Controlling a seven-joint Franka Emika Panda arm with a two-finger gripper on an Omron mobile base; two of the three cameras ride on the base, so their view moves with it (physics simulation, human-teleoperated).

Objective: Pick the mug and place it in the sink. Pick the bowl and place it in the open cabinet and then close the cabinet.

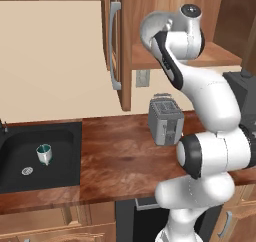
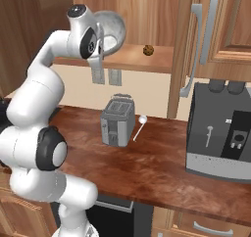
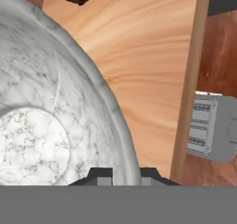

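Currently the gripper [image 3: 120, 174] pinches the bowl [image 3: 41, 121] by its rim, over the cabinet [image 2: 196, 30] shelf, left of a brown ball [image 2: 148, 50]. Likely heavy, stiff, slick, chip-prone; the rim is the only hold.

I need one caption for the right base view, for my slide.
The arm's tool holds the grey bowl tilted at the open cabinet's shelf, above the toaster.

One mug [image 1: 44, 154], one bowl [image 3: 51, 107], one toaster [image 2: 117, 120], one coffee machine [image 2: 221, 133], one spoon [image 2: 139, 125], one brown ball [image 2: 148, 50].
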